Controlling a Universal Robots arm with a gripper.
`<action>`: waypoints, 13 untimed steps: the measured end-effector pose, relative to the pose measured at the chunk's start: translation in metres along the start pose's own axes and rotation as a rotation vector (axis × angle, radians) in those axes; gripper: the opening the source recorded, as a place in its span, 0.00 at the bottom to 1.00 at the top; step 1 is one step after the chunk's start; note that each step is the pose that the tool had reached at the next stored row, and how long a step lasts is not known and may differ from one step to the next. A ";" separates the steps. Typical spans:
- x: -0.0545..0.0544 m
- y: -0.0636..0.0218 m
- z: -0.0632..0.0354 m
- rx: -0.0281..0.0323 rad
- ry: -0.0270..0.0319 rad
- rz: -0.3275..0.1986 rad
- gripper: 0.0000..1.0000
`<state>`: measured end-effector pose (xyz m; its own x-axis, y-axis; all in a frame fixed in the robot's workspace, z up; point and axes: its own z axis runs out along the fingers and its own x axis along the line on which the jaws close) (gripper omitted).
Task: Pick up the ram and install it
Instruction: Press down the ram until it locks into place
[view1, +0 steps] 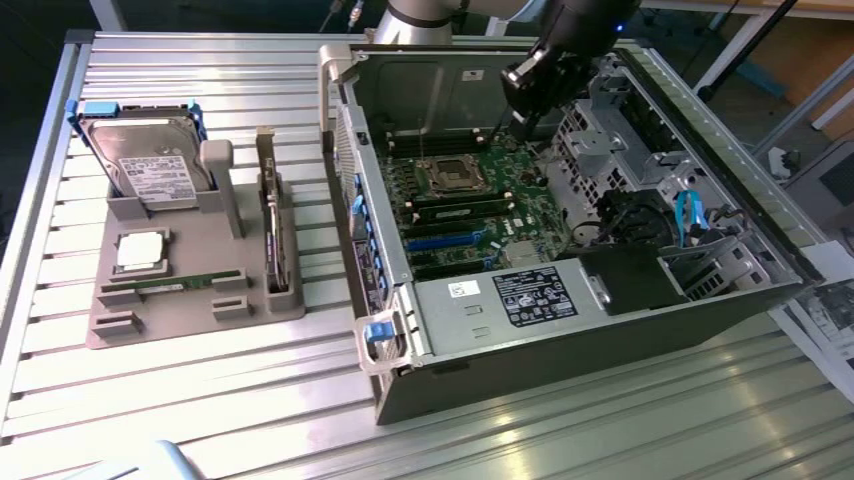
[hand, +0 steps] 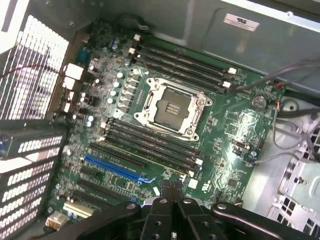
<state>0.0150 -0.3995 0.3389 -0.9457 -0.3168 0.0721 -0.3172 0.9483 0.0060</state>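
My arm (view1: 424, 18) has a pale grey rounded joint, then a black wrist section with a small blue light. The hand (hand: 172, 192) is black, its linkage bars pinned with round screws.

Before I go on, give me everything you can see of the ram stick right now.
The ram is a long, thin green circuit-board strip with small dark chips along it. It stands on its long edge in slotted raised blocks of the grey holder tray, on the exterior view's left, outside the computer case. It sits just below the square silver processor chip. Only the tray touches it.
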 end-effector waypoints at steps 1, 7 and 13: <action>0.000 0.0000 0.0000 -0.0026 -0.0002 0.037 0.11; 0.000 0.0000 0.0002 -0.0150 -0.0013 0.207 0.11; 0.000 0.0000 0.0003 -0.0180 -0.0015 0.249 0.11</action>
<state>0.0150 -0.3995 0.3386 -0.9947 -0.0738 0.0720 -0.0736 0.9973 0.0060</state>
